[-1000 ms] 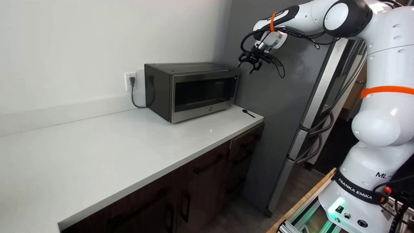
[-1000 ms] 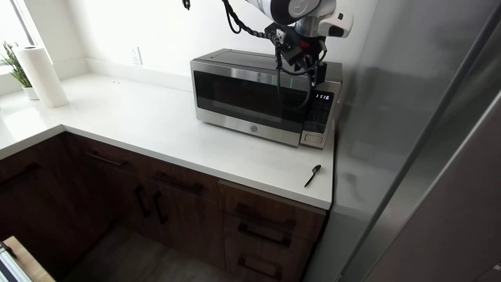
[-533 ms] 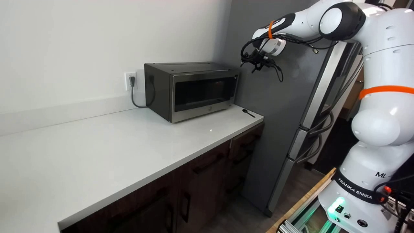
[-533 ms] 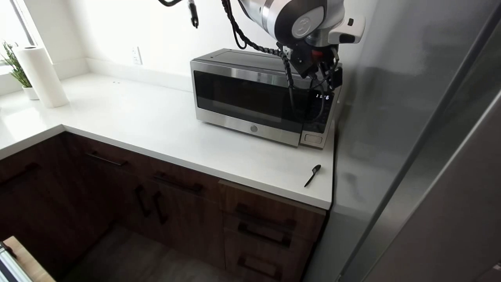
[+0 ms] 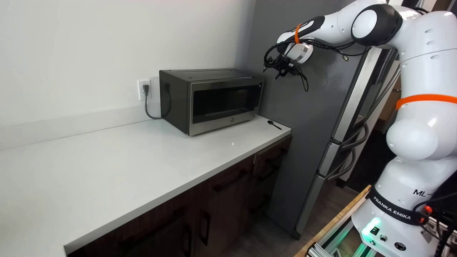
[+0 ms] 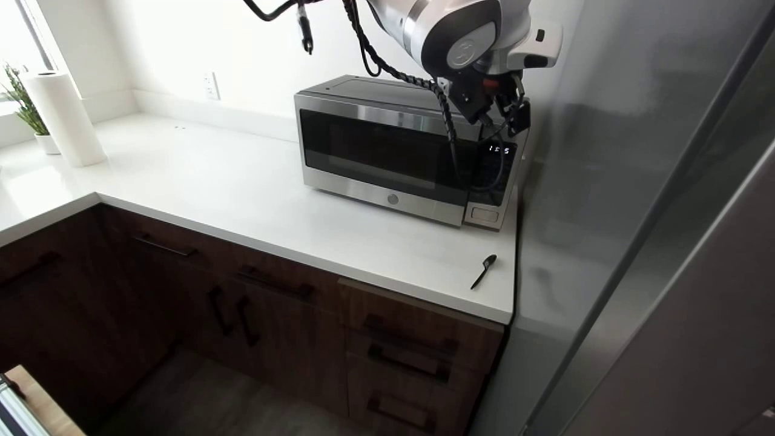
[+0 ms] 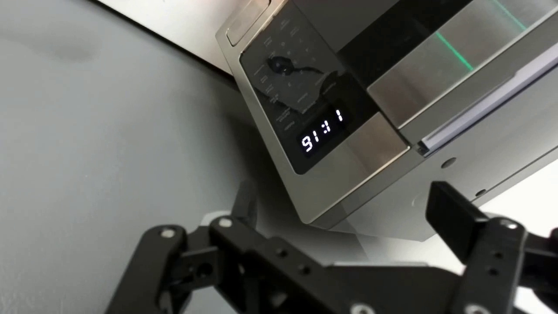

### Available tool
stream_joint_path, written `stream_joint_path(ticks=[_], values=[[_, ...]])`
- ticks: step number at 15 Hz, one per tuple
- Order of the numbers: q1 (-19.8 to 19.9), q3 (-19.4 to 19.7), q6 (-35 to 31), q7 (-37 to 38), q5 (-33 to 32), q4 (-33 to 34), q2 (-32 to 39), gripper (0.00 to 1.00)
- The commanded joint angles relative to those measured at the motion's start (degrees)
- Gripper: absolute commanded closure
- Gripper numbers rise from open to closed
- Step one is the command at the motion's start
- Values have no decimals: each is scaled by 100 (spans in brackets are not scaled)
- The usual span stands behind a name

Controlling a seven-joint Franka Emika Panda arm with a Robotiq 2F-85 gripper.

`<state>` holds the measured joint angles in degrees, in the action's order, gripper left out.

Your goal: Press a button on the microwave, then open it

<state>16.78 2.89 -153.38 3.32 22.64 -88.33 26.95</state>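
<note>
White counter (image 5: 107, 171) ran along the wall (image 5: 89, 53) up to a grey refrigerator (image 5: 307, 117), and the microwave (image 6: 375, 151) stood on it at that end, its control panel (image 7: 301, 93) on the side nearest the refrigerator. The door (image 5: 226, 101) was closed and the clock display (image 7: 321, 131) lit, so by my reading neither step was done, though a light tap on some button might not have shown. Left to do: a press, most likely on the wide bottom button (image 6: 484, 214) under the panel, then the door to be drawn back. The gripper (image 7: 347, 207) hung near the microwave's upper corner on the panel side, no contact showing, its fingers (image 7: 453, 222) spread wide with nothing between them. By count there were one microwave, one gripper with two fingers, one black spoon (image 6: 484, 271) lying on the counter, one paper towel roll (image 6: 63, 118) and one potted plant (image 6: 29, 112)
</note>
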Motion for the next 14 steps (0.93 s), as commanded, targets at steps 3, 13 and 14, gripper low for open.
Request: stream_joint_path(ticks=[3, 13, 14], values=[[218, -205, 581, -382, 128, 299, 161, 0], [281, -189, 1475, -664, 107, 1040, 614, 0], [285, -191, 1453, -681, 104, 1122, 672, 0]])
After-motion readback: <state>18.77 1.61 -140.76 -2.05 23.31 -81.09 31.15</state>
